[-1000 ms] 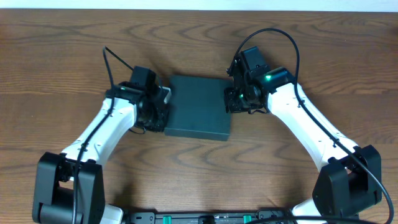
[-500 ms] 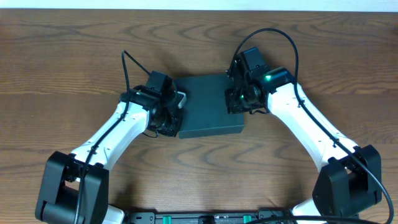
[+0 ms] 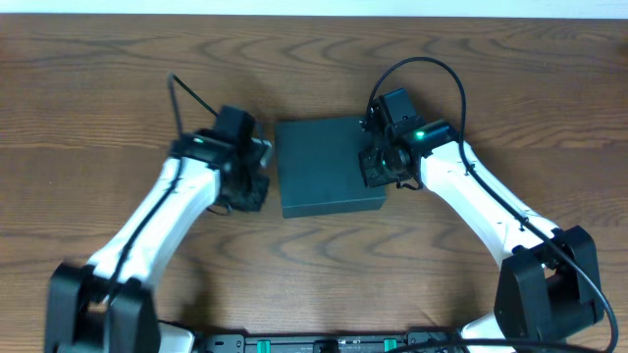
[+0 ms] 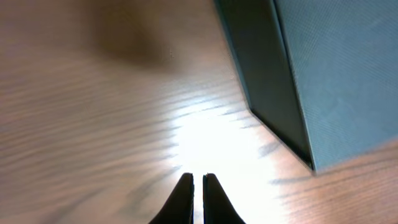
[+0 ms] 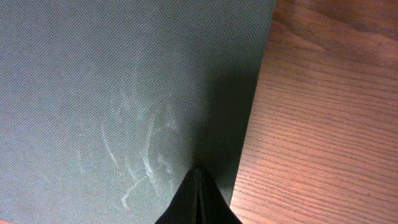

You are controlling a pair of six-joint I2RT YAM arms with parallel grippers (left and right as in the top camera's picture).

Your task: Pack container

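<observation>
The dark teal container point(image 3: 327, 165) lies closed on the wooden table between my two arms. My left gripper point(image 3: 257, 175) is shut and empty just left of the box; in the left wrist view its fingertips point(image 4: 197, 180) hover over bare wood with the box's corner and side wall point(image 4: 323, 74) at the upper right. My right gripper point(image 3: 371, 167) is shut and empty, its tip point(image 5: 198, 171) over the lid point(image 5: 124, 93) close to the box's right edge.
The wooden table point(image 3: 314, 265) surrounds the box on all sides. A pale wall strip point(image 3: 314, 6) runs along the table's far edge. A black rail point(image 3: 324, 343) lies at the near edge between the arm bases.
The left arm pushed the box right and turned it slightly, then drew back to the left, off the box. The right gripper stayed at the box's right edge.
</observation>
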